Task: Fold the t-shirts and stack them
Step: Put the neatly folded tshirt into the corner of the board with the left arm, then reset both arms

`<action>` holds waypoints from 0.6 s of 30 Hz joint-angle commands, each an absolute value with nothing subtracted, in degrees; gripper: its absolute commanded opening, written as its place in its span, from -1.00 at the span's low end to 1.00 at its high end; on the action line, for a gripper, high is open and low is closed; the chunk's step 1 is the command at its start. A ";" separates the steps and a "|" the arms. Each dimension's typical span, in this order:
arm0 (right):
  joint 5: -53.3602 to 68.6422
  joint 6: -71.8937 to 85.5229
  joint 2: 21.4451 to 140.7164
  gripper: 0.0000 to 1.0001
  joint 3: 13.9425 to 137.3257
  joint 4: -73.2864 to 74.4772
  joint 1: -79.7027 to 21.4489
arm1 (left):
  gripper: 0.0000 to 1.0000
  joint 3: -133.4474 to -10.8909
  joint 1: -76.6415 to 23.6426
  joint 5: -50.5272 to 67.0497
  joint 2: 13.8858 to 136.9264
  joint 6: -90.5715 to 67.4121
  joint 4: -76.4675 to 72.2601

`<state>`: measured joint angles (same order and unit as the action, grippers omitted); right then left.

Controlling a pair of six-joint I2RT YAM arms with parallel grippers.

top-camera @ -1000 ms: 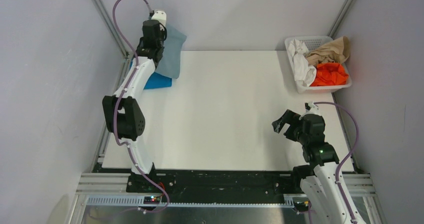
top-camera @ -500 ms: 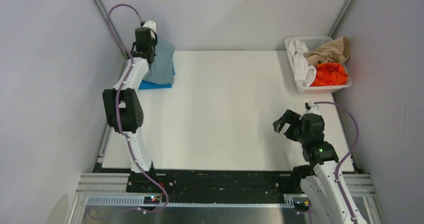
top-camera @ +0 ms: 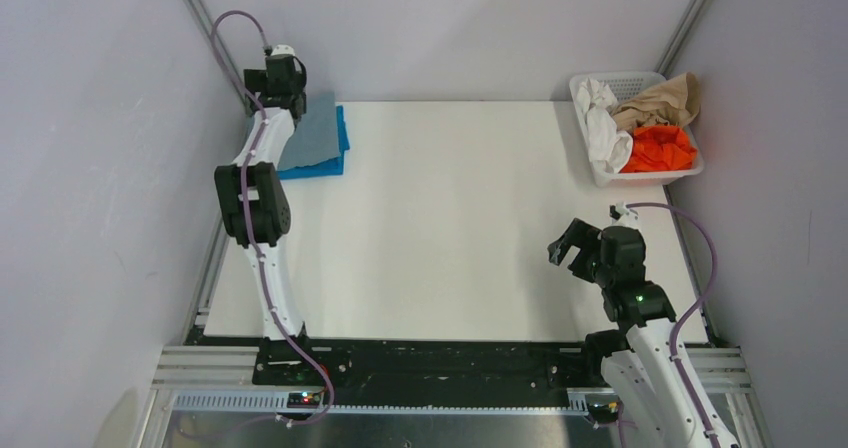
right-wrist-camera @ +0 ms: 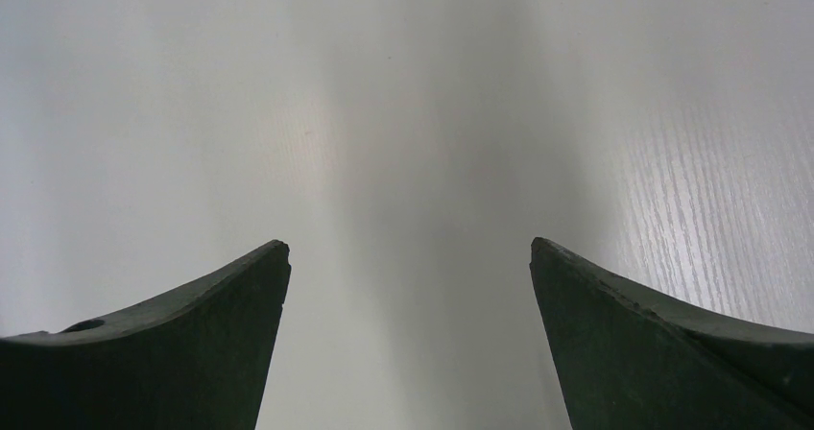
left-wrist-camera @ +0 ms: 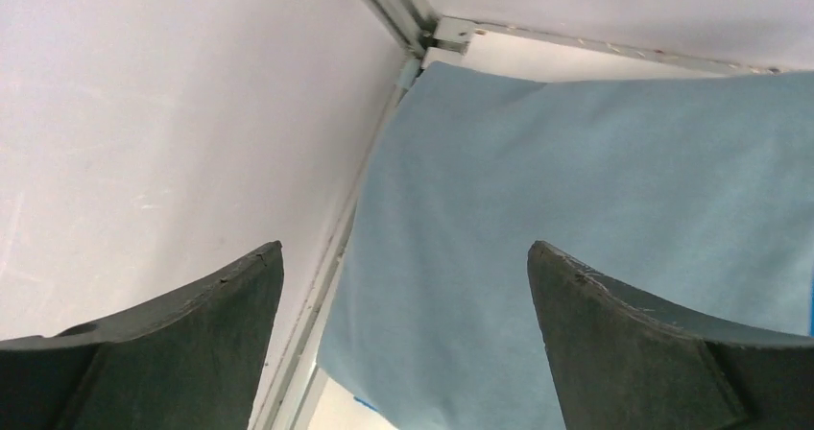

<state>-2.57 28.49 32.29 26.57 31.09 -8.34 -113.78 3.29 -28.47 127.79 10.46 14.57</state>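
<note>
Your left gripper sits at the far-left corner with its jaws spread wide, gripping nothing. The grey shirt lies folded flat just below it and reaches off to its right (whether the fingers touch the cloth, you cannot tell). It rests on the blue shirt, which peeks out along its right and near edges. Your right gripper hangs over the near-right table, equally wide and empty, well apart from both shirts.

White left arm and right arm, both black-jointed, are trailing purple cables; a green light is glowing on the right.
</note>
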 commanded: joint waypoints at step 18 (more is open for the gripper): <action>-0.72 28.47 31.49 1.00 27.16 30.00 -8.83 | 0.99 -76.08 -13.51 -18.79 81.86 -13.92 6.77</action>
